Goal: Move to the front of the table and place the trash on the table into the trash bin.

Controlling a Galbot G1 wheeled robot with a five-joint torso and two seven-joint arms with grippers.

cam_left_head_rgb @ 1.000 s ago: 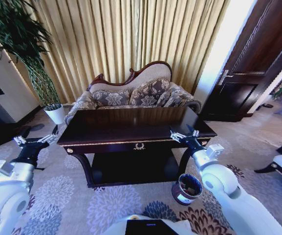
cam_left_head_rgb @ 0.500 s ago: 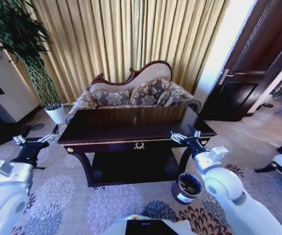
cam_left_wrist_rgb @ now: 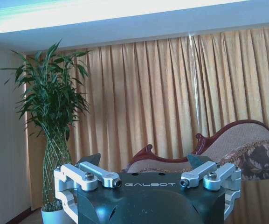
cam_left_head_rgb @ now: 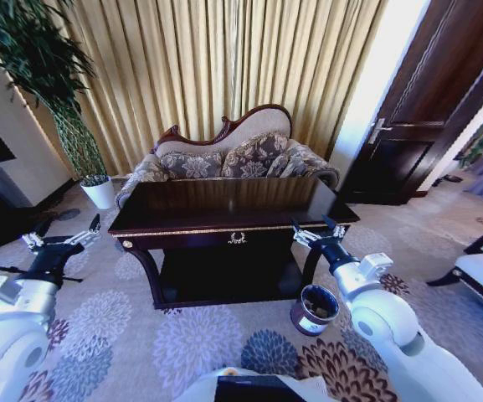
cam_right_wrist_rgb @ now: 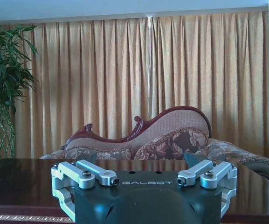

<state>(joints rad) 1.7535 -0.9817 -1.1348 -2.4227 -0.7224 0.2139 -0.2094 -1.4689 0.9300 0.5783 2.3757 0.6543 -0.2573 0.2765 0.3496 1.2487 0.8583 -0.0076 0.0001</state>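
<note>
Both jaws wide; table [cam_left_head_rgb: 224, 209] lies broadside

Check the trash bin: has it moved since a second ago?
No. The trash bin sits on the carpet beside the right front leg of the table, just as before. The whole head view has shifted, so the camera moved, not the bin.
</note>
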